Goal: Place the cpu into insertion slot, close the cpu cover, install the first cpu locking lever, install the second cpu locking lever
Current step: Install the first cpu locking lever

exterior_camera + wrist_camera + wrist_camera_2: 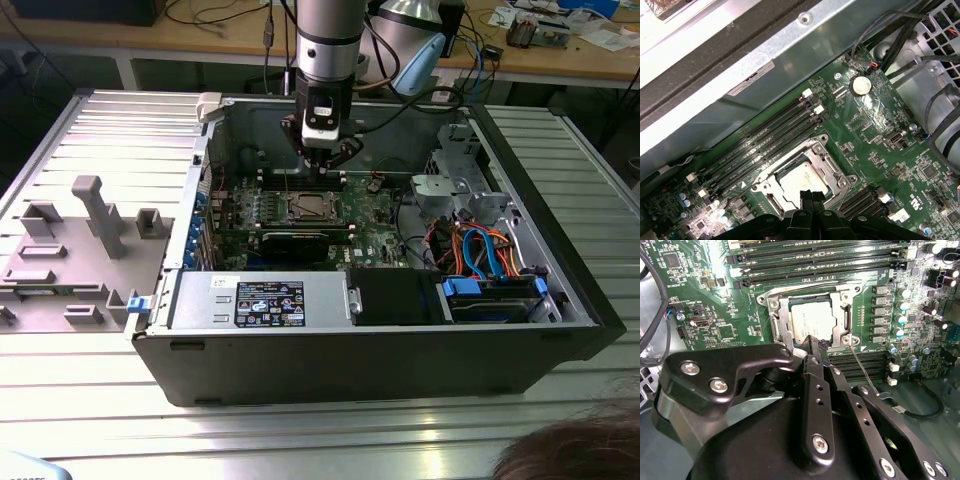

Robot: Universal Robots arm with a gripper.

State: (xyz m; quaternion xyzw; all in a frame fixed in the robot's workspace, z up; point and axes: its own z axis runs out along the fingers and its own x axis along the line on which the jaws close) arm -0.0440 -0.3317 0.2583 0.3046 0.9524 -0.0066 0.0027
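The cpu (812, 322) (799, 182) lies flat in the insertion slot (771, 303) (761, 188) on the green board. The cpu cover (781, 325) (832, 167) lies down around it, and the chip's silver top shows through the window. A thin metal lever rod (861, 369) slants away from one socket corner. My gripper (814, 342) (810, 195) is shut with nothing in it, its tips just above the edge of the chip. In the exterior view the gripper (325, 163) hangs inside the open case, a little behind the socket (309, 207).
Long memory slots (820, 262) (765, 145) flank the socket on both sides. A black graphics card (296, 241), the power supply (262, 301) and a drive cage with blue cables (490, 270) stand nearby. A grey fixture tray (70, 250) lies outside. A person's hair (570, 455) shows in front.
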